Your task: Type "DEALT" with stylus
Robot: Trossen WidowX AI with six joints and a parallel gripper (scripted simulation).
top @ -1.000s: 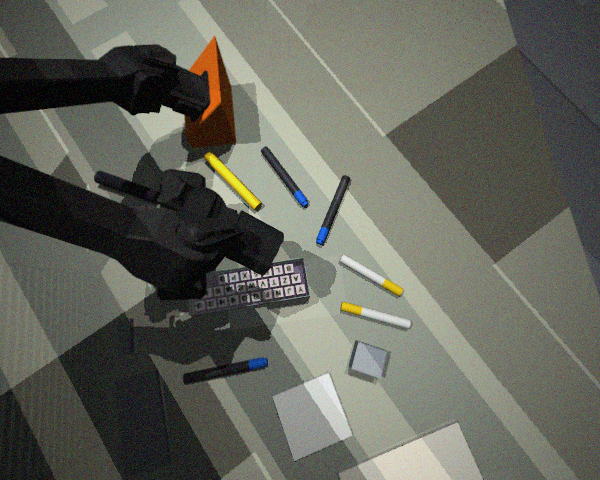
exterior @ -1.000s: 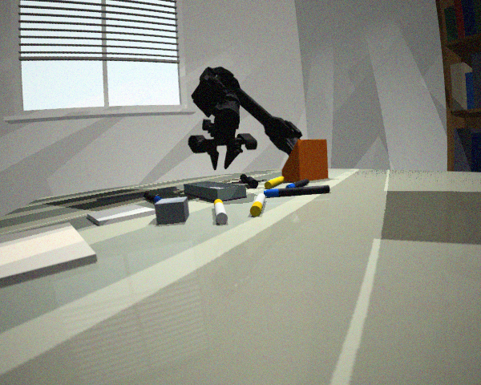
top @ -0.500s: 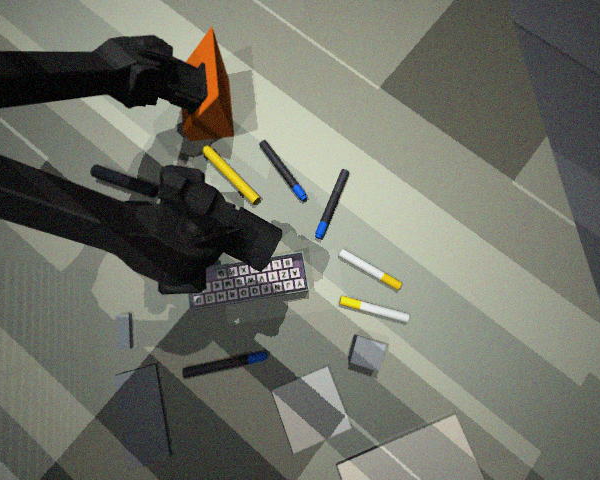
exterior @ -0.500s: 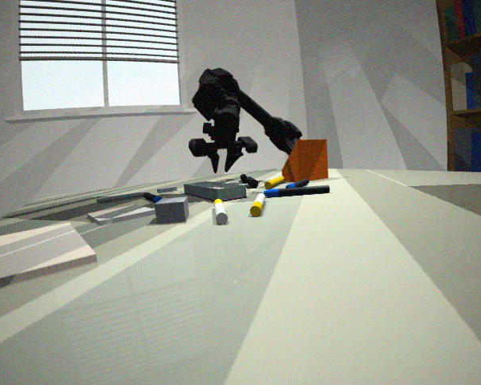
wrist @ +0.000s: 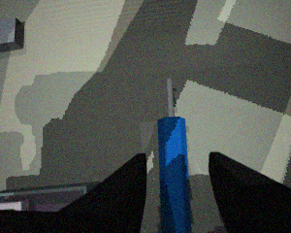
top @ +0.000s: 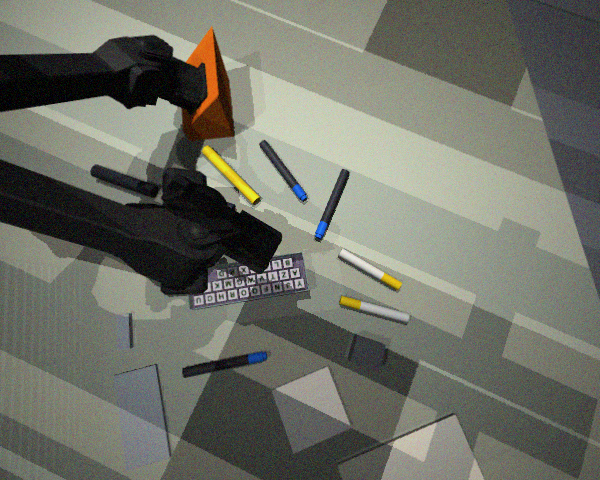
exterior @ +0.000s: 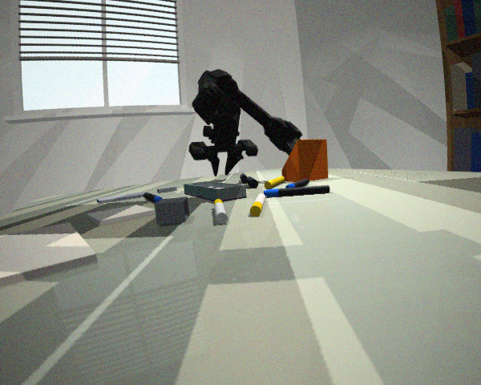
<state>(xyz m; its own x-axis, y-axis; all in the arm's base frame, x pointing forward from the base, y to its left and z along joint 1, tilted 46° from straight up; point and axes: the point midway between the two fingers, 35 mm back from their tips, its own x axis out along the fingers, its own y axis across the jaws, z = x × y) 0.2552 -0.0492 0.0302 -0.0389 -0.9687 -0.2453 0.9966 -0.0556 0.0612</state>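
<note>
The blue stylus (wrist: pixel 172 155) with its thin grey tip lies on the desk beneath my gripper, in the wrist view. My gripper (exterior: pixel 221 173) (wrist: pixel 177 161) is part open and empty. Its fingertips stand either side of the stylus, with gaps between them and it, and hang above the desk behind the keyboard in the exterior view. In the top view the arm hides the fingertips and the stylus. The keyboard (top: pixel 303 267) (exterior: pixel 216 191) (wrist: pixel 46 200) lies flat, and the arm covers part of its upper rows in the top view. One corner shows at lower left in the wrist view.
An orange wedge block (top: pixel 206 121) (exterior: pixel 311 161) stands near another black arm (top: pixel 57 80). A yellow marker (top: pixel 231 174), blue-capped dark markers (top: pixel 282 169) (top: pixel 333 204) and white-and-yellow markers (top: pixel 370 269) (top: pixel 375 310) lie around the keyboard. A grey block (top: pixel 368 351) (exterior: pixel 171 211) and flat plates lie beyond it.
</note>
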